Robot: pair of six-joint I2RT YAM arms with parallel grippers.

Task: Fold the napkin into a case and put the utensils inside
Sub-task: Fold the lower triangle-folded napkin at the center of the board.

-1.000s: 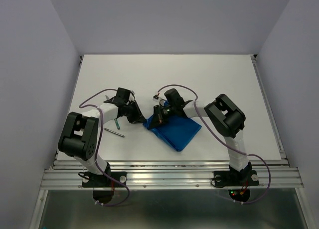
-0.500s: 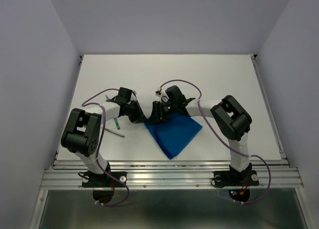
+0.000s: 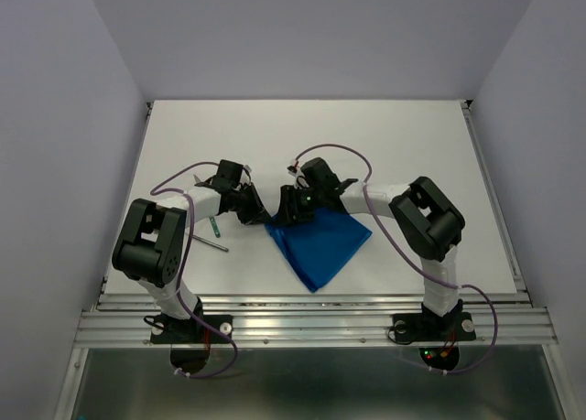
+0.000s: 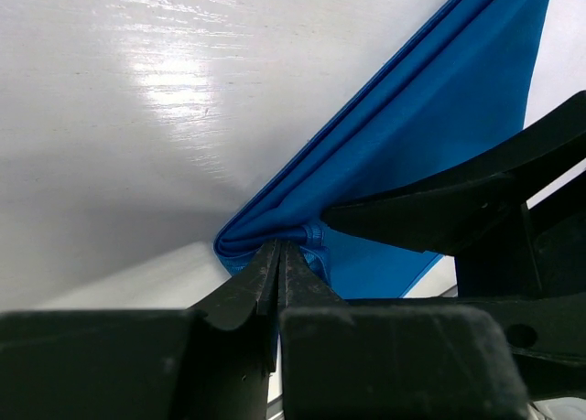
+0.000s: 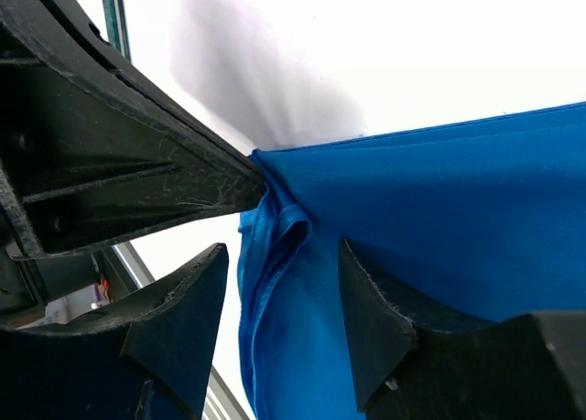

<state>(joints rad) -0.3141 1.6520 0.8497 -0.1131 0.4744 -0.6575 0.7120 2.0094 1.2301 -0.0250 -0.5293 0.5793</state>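
The bright blue napkin (image 3: 320, 246) lies folded in layers in a kite shape on the white table, one corner pointing at the near edge. My left gripper (image 3: 261, 217) is shut on its far-left corner; in the left wrist view the jaws (image 4: 279, 248) pinch the rolled hem of the cloth (image 4: 430, 136). My right gripper (image 3: 286, 211) stands open right beside it, its fingers (image 5: 375, 319) straddling the same corner of the napkin (image 5: 439, 219) without closing on it. The utensils lie left of the napkin: a teal-green handled one (image 3: 214, 225) and a slim grey metal one (image 3: 210, 243).
The table (image 3: 412, 145) is walled at the back and sides. A metal rail (image 3: 311, 315) runs along the near edge by both arm bases. The left arm's cable (image 3: 169, 180) loops above the utensils.
My right gripper has opened and let go of the napkin corner. The cloth has settled, its near corner now further left. The left gripper has kept its hold.
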